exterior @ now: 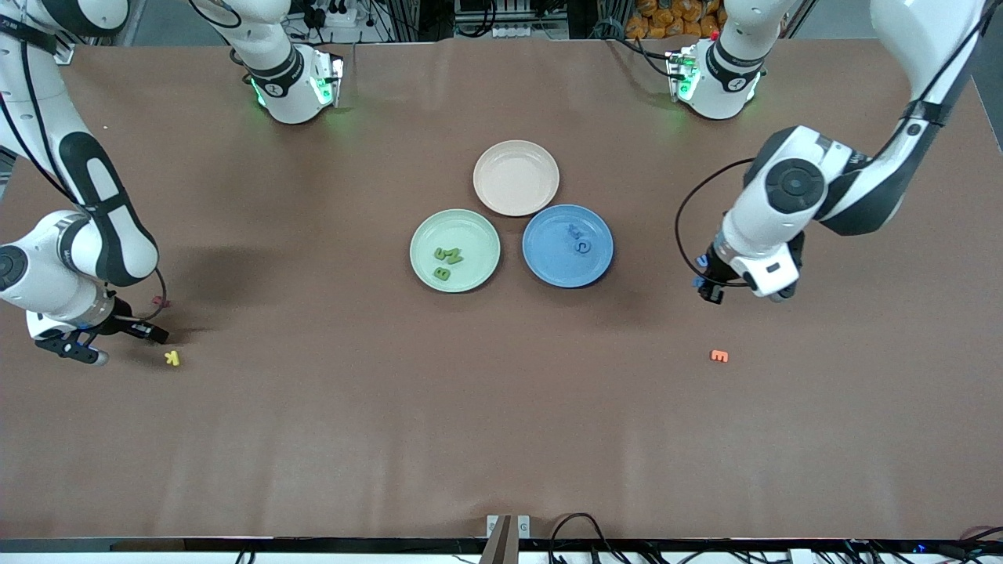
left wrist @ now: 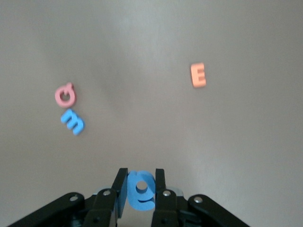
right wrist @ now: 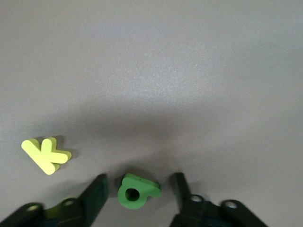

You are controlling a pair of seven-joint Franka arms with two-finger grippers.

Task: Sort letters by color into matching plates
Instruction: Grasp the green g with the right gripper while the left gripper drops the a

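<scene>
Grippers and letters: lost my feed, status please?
Left gripper shut on blue letter, above table. Right gripper open astride green letter beside yellow K. Green plate and blue plate unobstructed.

I'm seeing even, diffuse overhead light across the brown table; no hard glare on it. Soft shadows are pooling under the right arm toward 9 o'clock of the front view, and a fainter one is lying under the left arm toward 3 o'clock. Green indicator lamps are glowing onto the tabletop at both bases, around 11 and 1 o'clock. In the left wrist view the orange letter is looking smeared. In the right wrist view a broad dim shadow is spreading around the green letter, edges soft.
</scene>
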